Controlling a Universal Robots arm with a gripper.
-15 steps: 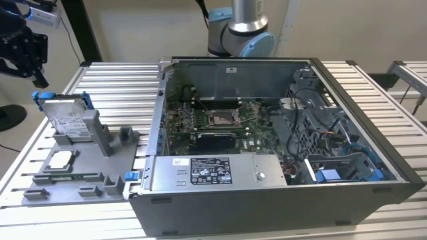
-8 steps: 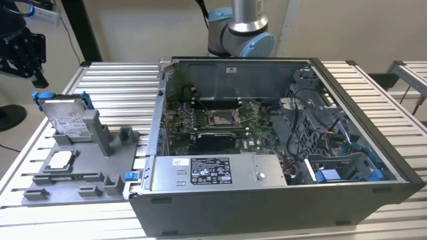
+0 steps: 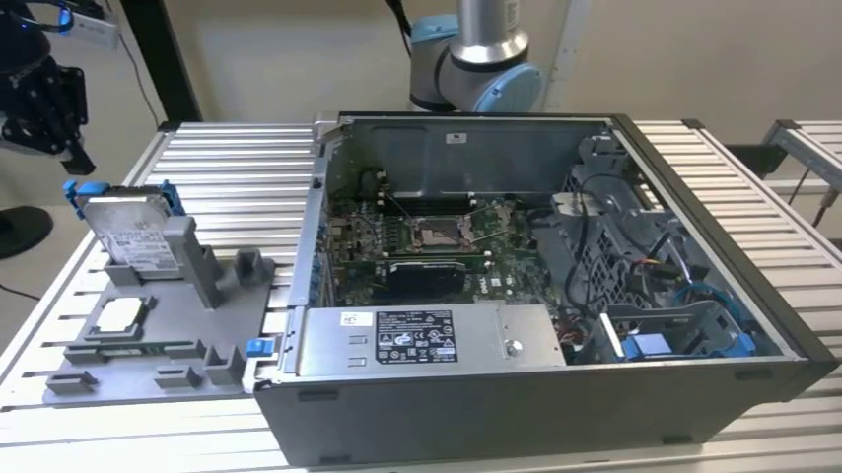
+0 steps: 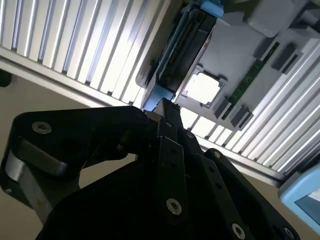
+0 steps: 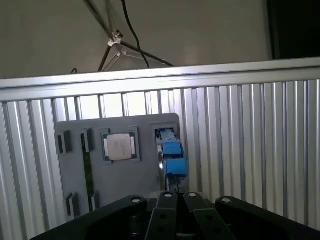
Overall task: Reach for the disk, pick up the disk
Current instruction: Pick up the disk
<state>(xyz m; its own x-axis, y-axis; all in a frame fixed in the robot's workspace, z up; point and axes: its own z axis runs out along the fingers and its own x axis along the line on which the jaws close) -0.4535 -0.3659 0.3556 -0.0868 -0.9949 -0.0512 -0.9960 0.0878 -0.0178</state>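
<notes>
In the exterior view, a slatted metal table (image 3: pixel 237 168) carries an open computer case (image 3: pixel 526 414) with a grey labelled power-supply box (image 3: pixel 414 340) inside its near wall. Beside the case, towards the exterior view's left, lies a grey fixture tray (image 3: pixel 184 325). The disk (image 3: pixel 132 232) stands in the tray's far slot, tilted back in its blue bracket, and a small square chip (image 3: pixel 118 315) lies flat nearer the camera. The arm (image 3: pixel 480 59) rises behind the case. The black gripper (image 3: pixel 73 153) hangs above the disk, apart from it and out towards the table's edge, with open air around it.

In the second wrist view, the gripper (image 4: pixel 164 104) points down at the disk (image 4: pixel 182 45), seen edge-on. Its jaws are drawn together on nothing, and the tips line up with the bracket's blue corner. The chip (image 4: pixel 202 87) sits just beside the disk on the tray (image 4: pixel 235 45). The table (image 4: pixel 75 50) ends at a rail, with pale floor beyond.

In the first wrist view, the gripper (image 5: pixel 176 192) sits in line with the disk (image 5: pixel 172 157). The chip (image 5: pixel 119 147) lies beside the disk on the tray (image 5: pixel 125 180). The bare slats of the table (image 5: pixel 240 135) stretch away on the disk's other side, and a stand's legs (image 5: pixel 115 42) show past the table's rail.
</notes>
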